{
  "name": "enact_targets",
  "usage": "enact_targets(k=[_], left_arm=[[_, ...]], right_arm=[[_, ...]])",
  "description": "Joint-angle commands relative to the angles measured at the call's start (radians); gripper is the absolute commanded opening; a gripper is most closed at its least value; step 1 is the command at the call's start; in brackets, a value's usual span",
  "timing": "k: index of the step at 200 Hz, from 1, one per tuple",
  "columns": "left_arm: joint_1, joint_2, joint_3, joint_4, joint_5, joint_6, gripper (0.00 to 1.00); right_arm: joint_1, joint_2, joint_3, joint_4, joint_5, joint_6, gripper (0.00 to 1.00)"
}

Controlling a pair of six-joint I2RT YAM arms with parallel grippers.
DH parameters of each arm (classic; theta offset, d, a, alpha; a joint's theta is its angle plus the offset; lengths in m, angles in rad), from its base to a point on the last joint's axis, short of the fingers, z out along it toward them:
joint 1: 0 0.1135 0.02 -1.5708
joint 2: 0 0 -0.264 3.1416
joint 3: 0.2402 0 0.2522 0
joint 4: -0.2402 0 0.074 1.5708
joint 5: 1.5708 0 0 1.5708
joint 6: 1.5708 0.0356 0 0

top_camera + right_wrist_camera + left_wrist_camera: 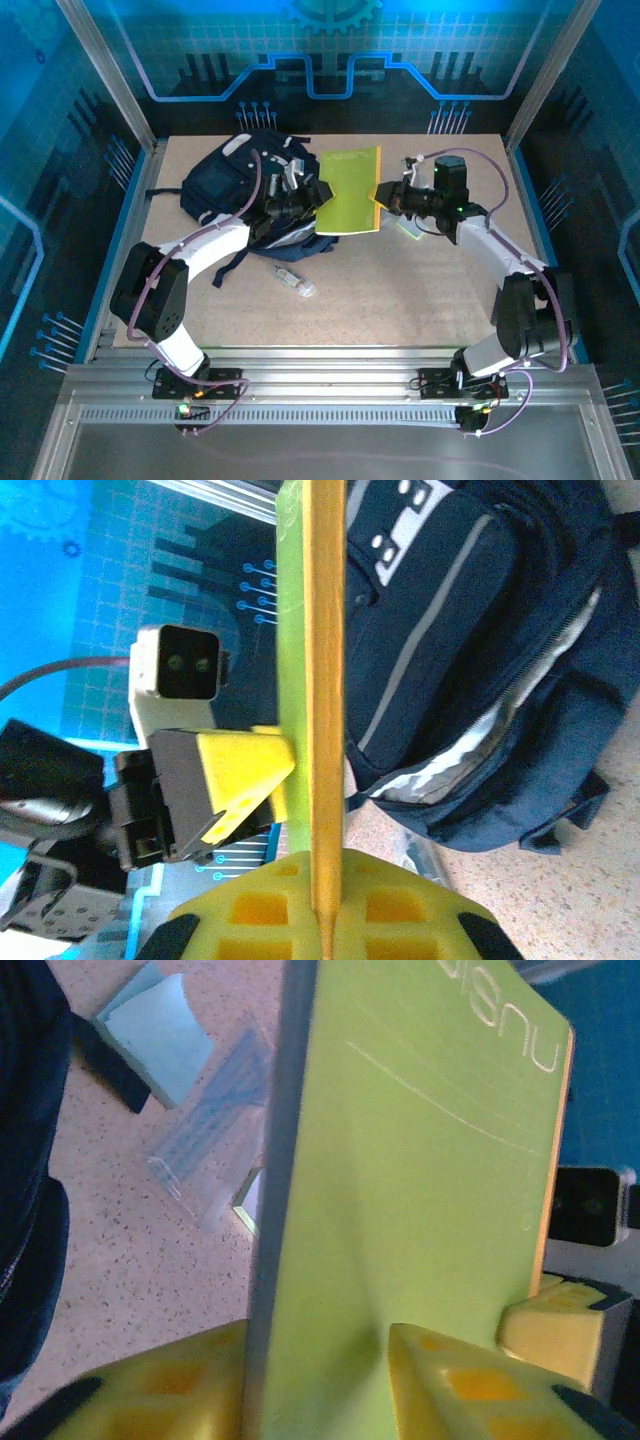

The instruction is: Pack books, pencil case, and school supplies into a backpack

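The lime-green book (350, 190) hangs flat above the table between my two grippers, right of the navy backpack (235, 180). My left gripper (313, 197) is shut on its left edge; in the left wrist view its fingers (470, 1380) press on the green cover (420, 1190). My right gripper (325, 910) is shut on the orange-yellow edge of the same book (325, 680). The backpack's mouth (470, 750) gapes open. The pencil case (215, 1140) and a pale-blue pad (160, 1030) lie on the table under the book. The clear tube (293, 280) lies nearer the front.
A small pale pad (405, 228) rests on the table below the right wrist. Black backpack straps (230, 265) trail toward the front. Metal frame posts and blue walls enclose the table (400, 300) on three sides.
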Motion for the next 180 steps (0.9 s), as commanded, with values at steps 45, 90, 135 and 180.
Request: enact_targets(k=[45, 90, 135, 180], left_arm=[[-0.022, -0.064, 0.006, -0.018, -0.034, 0.015, 0.0], [-0.017, -0.072, 0.025, -0.028, -0.256, 0.021, 0.0], [-0.015, -0.065, 0.009, 0.048, -0.378, -0.04, 0.0], [-0.023, -0.068, -0.036, 0.119, -0.396, -0.102, 0.0]], right_arm=[[0.032, 0.069, 0.194, -0.192, 0.051, -0.152, 0.15], [0.075, 0.007, 0.149, -0.279, 0.283, -0.053, 1.0], [0.15, -0.072, -0.097, 0.02, 0.341, 0.237, 1.0], [0.236, -0.041, -0.189, 0.315, 0.377, 0.416, 1.0]])
